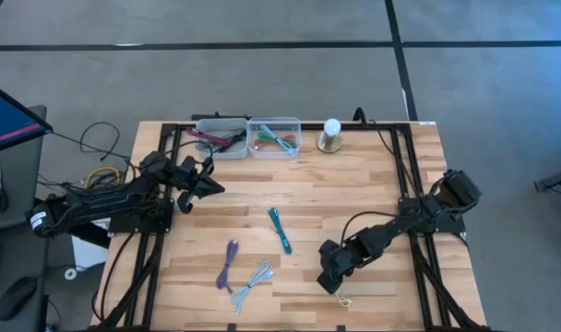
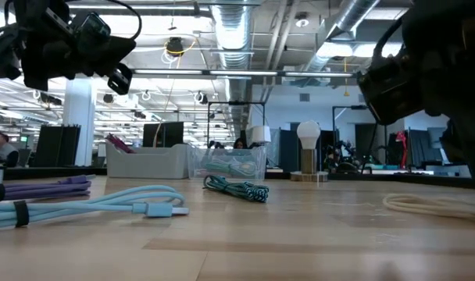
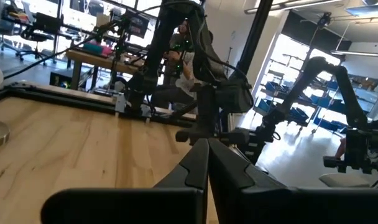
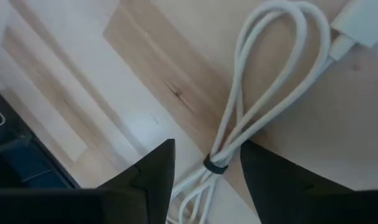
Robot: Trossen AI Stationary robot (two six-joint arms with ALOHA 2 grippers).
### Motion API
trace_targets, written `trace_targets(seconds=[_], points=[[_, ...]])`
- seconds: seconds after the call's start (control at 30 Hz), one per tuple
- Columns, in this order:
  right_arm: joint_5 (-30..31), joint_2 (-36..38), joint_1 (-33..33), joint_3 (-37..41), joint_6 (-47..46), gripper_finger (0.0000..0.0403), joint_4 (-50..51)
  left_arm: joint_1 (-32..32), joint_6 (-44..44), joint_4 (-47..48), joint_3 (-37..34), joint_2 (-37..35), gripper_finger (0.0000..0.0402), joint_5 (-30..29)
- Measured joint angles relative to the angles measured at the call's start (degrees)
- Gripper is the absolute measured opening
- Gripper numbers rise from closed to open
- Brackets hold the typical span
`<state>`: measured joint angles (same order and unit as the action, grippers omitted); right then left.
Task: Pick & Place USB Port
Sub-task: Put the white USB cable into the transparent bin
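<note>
Near front table edge (image 1: 373, 318) – right gripper (image 4: 204, 165) partly open over white cable (image 4: 263, 93); left gripper (image 3: 207, 163) pinched closed, well apart.

The white cable (image 4: 257, 93) runs off the wrist picture's edges, so its plug and the far end of its coil are cut off. From above, the right gripper (image 1: 333, 277) covers nearly all of it, only a pale loop peeks out. What's inside the two bins (image 1: 248, 138) is too small to make out beyond coloured cables. Low view's blue cable (image 2: 97, 204) gets clipped at the frame edge.
</note>
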<state>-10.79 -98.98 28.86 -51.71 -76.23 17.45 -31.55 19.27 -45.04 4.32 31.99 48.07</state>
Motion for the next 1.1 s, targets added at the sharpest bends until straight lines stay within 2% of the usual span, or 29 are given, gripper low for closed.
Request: trace_targets(seconds=[0.37, 0.73, 0.97, 1.1], points=[[-0.25, -3.23, 0.00, -1.52, 1.83, 0.0140, 1.65, 0.00, 0.02, -0.04, 0.00, 0.00, 0.0010, -0.02], [0.21, -3.29, 0.00, -1.41, 6.36, 0.0009, 3.79, 0.00, 0.02, -0.21, 0.00, 0.00, 0.0010, 0.00], [1.17, -2.86, 0.00, -1.41, 9.15, 0.0004, 4.73, 0.00, 0.02, -0.24, 0.00, 0.00, 0.0011, 0.00], [4.53, -0.77, -0.92, -1.08, 12.45, 0.0002, 5.40, 0.00, 0.02, -0.21, 0.00, 0.00, 0.0011, 0.00]])
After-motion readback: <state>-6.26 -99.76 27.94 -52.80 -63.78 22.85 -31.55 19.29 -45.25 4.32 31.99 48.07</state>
